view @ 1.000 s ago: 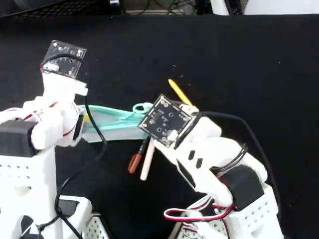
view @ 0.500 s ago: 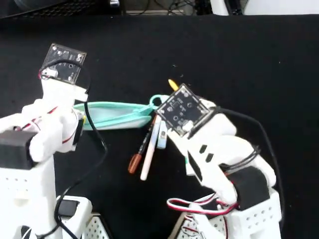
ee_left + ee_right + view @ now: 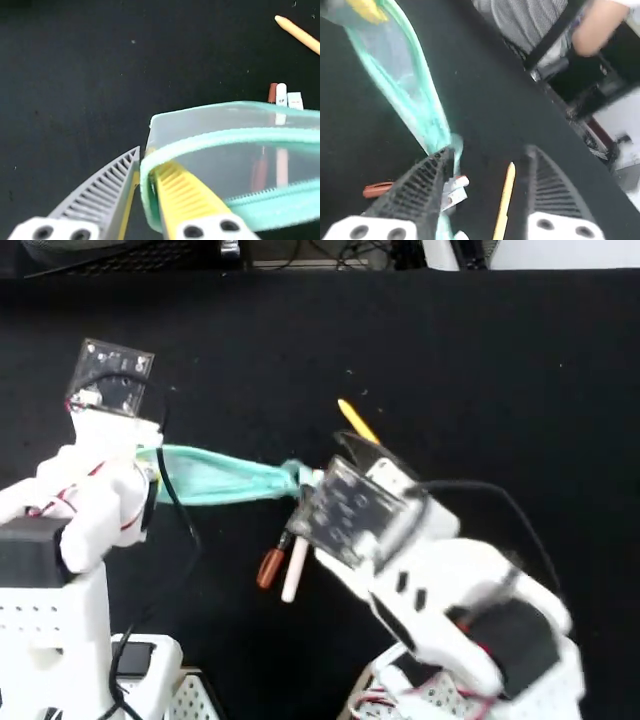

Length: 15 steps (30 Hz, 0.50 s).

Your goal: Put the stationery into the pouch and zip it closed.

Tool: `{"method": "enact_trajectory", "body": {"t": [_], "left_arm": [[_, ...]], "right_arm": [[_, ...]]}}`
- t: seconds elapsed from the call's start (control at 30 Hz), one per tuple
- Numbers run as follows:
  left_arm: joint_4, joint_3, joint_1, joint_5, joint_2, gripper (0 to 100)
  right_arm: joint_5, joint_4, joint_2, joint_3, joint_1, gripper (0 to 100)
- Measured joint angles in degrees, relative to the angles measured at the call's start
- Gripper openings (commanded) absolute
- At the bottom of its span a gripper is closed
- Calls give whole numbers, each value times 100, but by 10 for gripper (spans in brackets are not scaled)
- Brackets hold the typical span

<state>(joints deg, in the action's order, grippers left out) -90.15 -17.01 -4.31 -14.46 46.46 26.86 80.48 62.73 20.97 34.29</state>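
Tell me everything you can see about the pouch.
The pouch is a long, soft case of clear plastic edged with mint-green zipper tape. It looks empty and stretches sideways over the black table. The left gripper pinches one end; its other end lies by one finger of the open right gripper.

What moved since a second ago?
The right gripper swung away from the left gripper, then back; the loose end of the pouch moved with it. The left gripper stayed clamped on the pouch. The pencil, brown pen and white pen stayed put.
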Motion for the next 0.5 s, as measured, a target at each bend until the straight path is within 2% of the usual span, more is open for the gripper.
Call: {"method": "enact_trajectory", "body": {"t": [0.13, 0.23, 0.37, 0.5], "left_arm": [[448, -316, -9, -18, 18, 29], [668, -440, -9, -18, 35, 29], [774, -545, -360, -18, 44, 29], [826, -563, -1020, 9, 35, 29]], "right_arm": [[0, 633, 70, -888, 26, 223], [-97, 703, -44, -949, -642, 152], [-580, 484, -914, -167, -1732, 141], [-985, -343, -1802, 1152, -1934, 139]]}}
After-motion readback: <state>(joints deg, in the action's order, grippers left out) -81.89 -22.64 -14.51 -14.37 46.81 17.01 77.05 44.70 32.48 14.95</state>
